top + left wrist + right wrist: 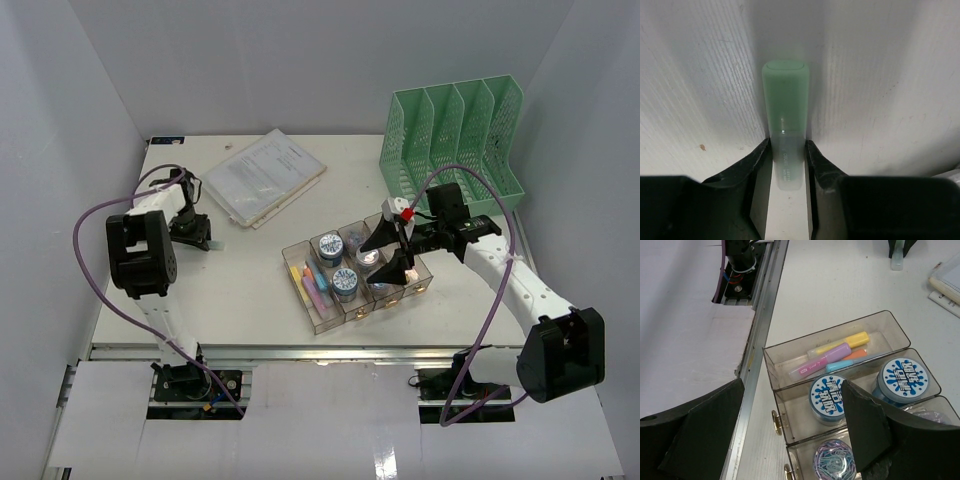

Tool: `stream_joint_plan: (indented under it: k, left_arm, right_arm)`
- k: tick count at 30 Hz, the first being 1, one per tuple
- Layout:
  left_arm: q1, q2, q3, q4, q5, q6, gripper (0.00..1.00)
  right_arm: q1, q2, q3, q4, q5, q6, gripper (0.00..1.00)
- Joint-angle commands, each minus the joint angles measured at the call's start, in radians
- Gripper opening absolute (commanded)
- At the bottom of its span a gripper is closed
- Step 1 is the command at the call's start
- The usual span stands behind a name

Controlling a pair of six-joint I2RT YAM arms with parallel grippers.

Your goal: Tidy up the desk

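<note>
surface (240, 300): the big white one. It fills the middle of the top view, from the arm bases to the back wall, and everything sits on it.
green highlighter (785, 100): lies flat on the surface over at the far left, well apart from the tray, cap end pointing away from the claw.
left claw (787, 145): narrowed onto the highlighter's see-through barrel, one finger against each side as far as I can see. The pen isn't lifted yet.
right claw (375, 262): wide, nothing in it, hanging right over the clear tray.
clear tray (297, 262): right of centre. Its long end compartment holds the yellow, purple, orange and blue pens (835, 354), and the next ones hold round blue-label tubs (827, 397).
other stuff: paper stack (265, 178) at the back, mint rack (455, 140) back right.
step in hand: my guess is it's grabbing the green pen to put it with the other pens.
doing it well: the grip sits near the tail, not the middle, so squeeze firmly first, lift straight up and keep the pen level so the cap end doesn't swing. Then bring it in lengthwise along that long compartment.
watch out: the right claw is parked over the tray, so it probably needs to clear off before the left one arrives.
</note>
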Motion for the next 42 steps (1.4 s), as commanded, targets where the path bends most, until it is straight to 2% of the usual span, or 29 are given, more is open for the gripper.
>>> stream_joint_plan:
  k: [1, 3, 7, 10, 13, 18, 21, 28, 32, 36, 42]
  left_arm:
    - [-0.032, -0.189, -0.086, 0.151, 0.06, 0.235, 0.17]
    - [-0.076, -0.298, -0.156, 0.231, 0.136, 0.32, 0.12]
    - [-0.248, -0.555, -0.33, 0.369, 0.267, 0.413, 0.0]
    - [-0.373, -0.706, -0.451, 0.477, 0.334, 0.406, 0.0]
    - [-0.463, -0.784, -0.531, 0.561, 0.396, 0.366, 0.0]
    - [-0.64, -0.723, -0.525, 0.589, 0.384, 0.356, 0.0]
    - [-0.701, -0.663, -0.5, 0.592, 0.353, 0.364, 0.0]
    - [-0.757, -0.6, -0.485, 0.581, 0.288, 0.419, 0.06]
    - [-0.767, -0.596, -0.481, 0.555, 0.256, 0.443, 0.18]
    - [-0.776, -0.58, -0.475, 0.54, 0.258, 0.454, 0.43]
    - [-0.784, -0.577, -0.468, 0.533, 0.254, 0.464, 0.6]
  right_arm:
    - [-0.025, -0.015, -0.008, -0.008, -0.026, -0.019, 0.85]
    - [-0.036, -0.012, -0.01, -0.008, -0.004, -0.025, 0.85]
    - [-0.067, -0.002, -0.014, -0.008, 0.028, -0.031, 0.84]
    - [-0.091, 0.006, -0.02, -0.006, 0.032, -0.033, 0.84]
    - [-0.121, 0.012, -0.028, -0.006, 0.033, -0.034, 0.84]
    - [-0.159, -0.001, -0.057, 0.001, 0.032, -0.034, 0.84]
    - [-0.181, -0.013, -0.075, 0.017, 0.03, -0.025, 0.84]
    - [-0.207, -0.018, -0.08, 0.021, 0.021, -0.02, 0.84]
    - [-0.207, -0.02, -0.079, 0.021, 0.018, -0.019, 0.84]
    - [-0.207, -0.02, -0.079, 0.021, 0.021, -0.019, 0.84]
    - [-0.208, -0.021, -0.078, 0.022, 0.023, -0.019, 0.84]
